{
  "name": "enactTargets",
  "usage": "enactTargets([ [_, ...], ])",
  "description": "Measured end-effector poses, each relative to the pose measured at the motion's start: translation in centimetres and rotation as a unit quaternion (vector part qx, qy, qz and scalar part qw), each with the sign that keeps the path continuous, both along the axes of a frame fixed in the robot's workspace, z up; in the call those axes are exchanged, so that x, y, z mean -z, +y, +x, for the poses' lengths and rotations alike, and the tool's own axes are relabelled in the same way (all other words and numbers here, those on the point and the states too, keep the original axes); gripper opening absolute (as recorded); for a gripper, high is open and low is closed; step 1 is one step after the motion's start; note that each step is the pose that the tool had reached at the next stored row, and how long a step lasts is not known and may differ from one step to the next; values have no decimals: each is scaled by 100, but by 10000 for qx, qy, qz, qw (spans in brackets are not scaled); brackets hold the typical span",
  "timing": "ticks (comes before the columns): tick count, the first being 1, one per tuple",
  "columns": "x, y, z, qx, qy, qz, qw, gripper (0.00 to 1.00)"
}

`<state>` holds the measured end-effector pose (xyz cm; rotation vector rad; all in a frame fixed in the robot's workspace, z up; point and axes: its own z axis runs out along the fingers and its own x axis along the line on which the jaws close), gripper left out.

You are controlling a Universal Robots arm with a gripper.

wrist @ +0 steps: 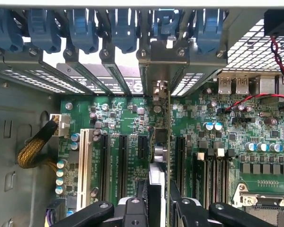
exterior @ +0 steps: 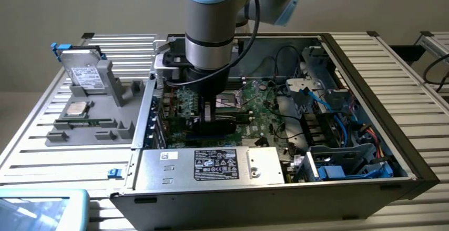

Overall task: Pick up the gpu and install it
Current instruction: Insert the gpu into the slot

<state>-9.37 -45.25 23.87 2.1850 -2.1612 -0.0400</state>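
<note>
claw (exterior: 210,116) is hanging straight down from the arm into the open computer case (exterior: 365,73) in the exterior view, low over the motherboard (exterior: 263,112). it is pinching the gpu (exterior: 212,127), which is showing as a dark block directly beneath the fingers, down among the expansion slots. the card is standing on edge, its long axis running along the slot lines toward the rear wall of the case. on the counter (exterior: 42,162), well off to the exterior view's left of the claw, a grey fixture (exterior: 94,120) is carrying a silver hard drive (exterior: 85,76).

claw (wrist: 158,201) in the wrist view is pressing its two black fingers (wrist: 142,198) against the thin card, so the gpu (wrist: 160,156) is appearing edge-on between them. its metal bracket (wrist: 158,90) is pointing ahead of the claw toward the row of rear slot openings with blue latches (wrist: 125,28). the card's lower edge is sitting at or just over a black slot (wrist: 143,146) region; whether it is fully seated i cannot tell.

as a judgement, the risk is misalignment: if the edge is sitting slightly beside the slot or the bracket is catching the rear frame, downward pressure could be bending the card or stressing the board. a tilted grip could also be seating one end only.
</note>
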Motion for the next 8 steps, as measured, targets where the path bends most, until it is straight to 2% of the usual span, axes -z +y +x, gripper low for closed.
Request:
enactTargets([
  [8,3,0,-2,-10,-1,1,10000,28],
])
